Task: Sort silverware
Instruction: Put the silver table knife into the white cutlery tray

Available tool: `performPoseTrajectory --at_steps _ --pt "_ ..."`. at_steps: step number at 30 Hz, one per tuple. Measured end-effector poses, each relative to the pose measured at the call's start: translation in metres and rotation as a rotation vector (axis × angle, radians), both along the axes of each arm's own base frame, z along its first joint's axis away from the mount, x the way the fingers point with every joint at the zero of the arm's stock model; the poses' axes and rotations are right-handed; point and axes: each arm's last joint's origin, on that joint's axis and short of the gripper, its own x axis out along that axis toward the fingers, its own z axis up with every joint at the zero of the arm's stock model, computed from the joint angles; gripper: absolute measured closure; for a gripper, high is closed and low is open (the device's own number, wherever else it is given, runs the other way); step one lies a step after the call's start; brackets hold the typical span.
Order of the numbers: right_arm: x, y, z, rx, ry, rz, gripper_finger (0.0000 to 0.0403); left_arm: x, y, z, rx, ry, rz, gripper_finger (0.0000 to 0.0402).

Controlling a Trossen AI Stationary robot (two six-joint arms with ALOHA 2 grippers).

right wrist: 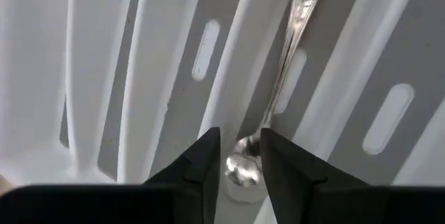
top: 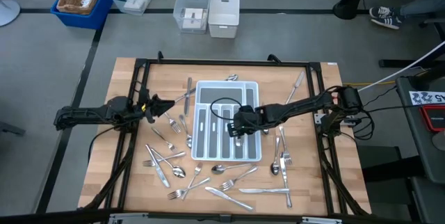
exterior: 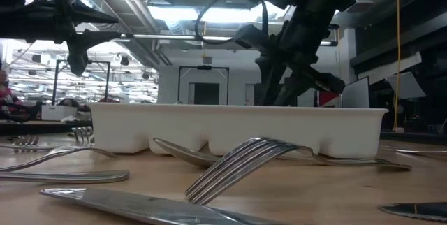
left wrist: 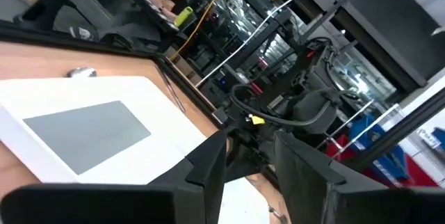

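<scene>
forks and knives (exterior: 237,165) fill my low view, lying on the wooden table (top: 132,182) just in front of the white tray (top: 254,88). my right gripper (right wrist: 240,156) hangs over the tray's middle slots, fingers part open above a spoon's bowl, handle lying along a grey slot. my left gripper (left wrist: 250,160) waits left of the tray, fingers spread, holding nothing. more silverware (top: 229,182) lies scattered around the tray
</scene>
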Motion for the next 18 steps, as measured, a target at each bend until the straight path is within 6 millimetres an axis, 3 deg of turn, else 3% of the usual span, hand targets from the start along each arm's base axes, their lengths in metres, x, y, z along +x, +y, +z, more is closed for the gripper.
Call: performPoseTrajectory --at_steps 4,9,14,18 --pt "-0.002 0.001 0.008 0.020 -0.019 0.057 0.0306 0.000 0.000 0.001 -0.012 -0.009 0.000 0.0290" --pt "-0.011 -0.003 0.037 -0.003 -0.109 0.095 0.0313 0.002 0.000 0.012 -0.002 -0.120 0.008 0.0290" --pt "-0.026 -0.021 0.071 -0.051 -0.219 0.100 0.0313 0.008 0.001 0.026 0.032 -0.146 0.022 0.0290" --pt "-0.039 -0.038 0.095 -0.111 -0.293 0.109 0.0313 0.019 0.001 0.051 0.094 -0.085 0.049 0.0290"
